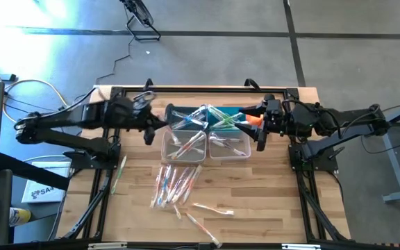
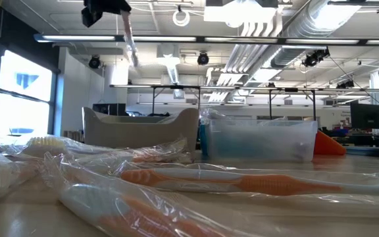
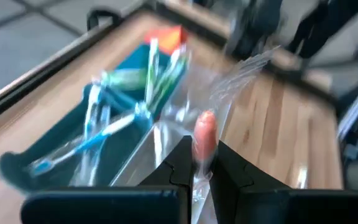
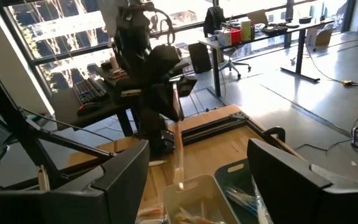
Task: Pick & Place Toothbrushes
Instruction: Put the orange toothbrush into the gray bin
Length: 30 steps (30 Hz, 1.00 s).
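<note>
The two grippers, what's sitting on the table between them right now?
In the high view, between the left gripper, shut on a pink-red toothbrush, and the open right gripper lie two teal bins and two clear bins, all holding toothbrushes.

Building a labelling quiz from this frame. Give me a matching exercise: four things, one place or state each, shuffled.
Things:
1. left gripper
2. right gripper
3. dark teal rectangular bin
4. loose pile of wrapped toothbrushes

States:
A. on bare wood, near the table's front
B. shut on a pink-red wrapped toothbrush
C. open, empty
D. holds blue and green brushes

Pairs: 1-B, 2-C, 3-D, 4-A
</note>
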Each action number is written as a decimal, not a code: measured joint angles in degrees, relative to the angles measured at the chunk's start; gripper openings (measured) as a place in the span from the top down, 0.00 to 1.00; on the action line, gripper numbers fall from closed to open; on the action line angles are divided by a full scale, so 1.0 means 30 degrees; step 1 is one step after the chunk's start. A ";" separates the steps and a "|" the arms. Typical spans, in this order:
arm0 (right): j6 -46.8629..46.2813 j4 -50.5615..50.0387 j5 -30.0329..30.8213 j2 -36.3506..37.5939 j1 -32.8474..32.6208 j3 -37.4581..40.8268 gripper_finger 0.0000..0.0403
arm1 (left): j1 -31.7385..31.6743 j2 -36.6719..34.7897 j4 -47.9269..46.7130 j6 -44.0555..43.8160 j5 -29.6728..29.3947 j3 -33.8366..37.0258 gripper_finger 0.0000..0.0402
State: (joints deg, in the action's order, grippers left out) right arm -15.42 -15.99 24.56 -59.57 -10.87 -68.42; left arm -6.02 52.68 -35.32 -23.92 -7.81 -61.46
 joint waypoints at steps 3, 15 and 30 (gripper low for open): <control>0.0000 -0.0003 0.0143 0.0000 0.0000 0.0000 0.34 | 0.0709 -0.2179 0.4219 -0.1603 -0.0859 0.3661 0.95; 0.0000 -0.0018 0.0332 0.0000 0.0000 0.0000 0.34 | 0.2774 -0.2976 1.5514 -0.7191 -0.4634 1.3027 0.95; 0.0041 -0.0044 0.0332 -0.0007 0.0000 0.0000 0.34 | 0.5883 0.2327 1.8810 -0.9023 -0.9560 1.3029 0.95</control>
State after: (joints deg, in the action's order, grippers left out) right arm -15.30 -16.12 25.56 -59.59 -10.87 -68.42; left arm 11.63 59.66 21.12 -50.99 -36.49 -22.37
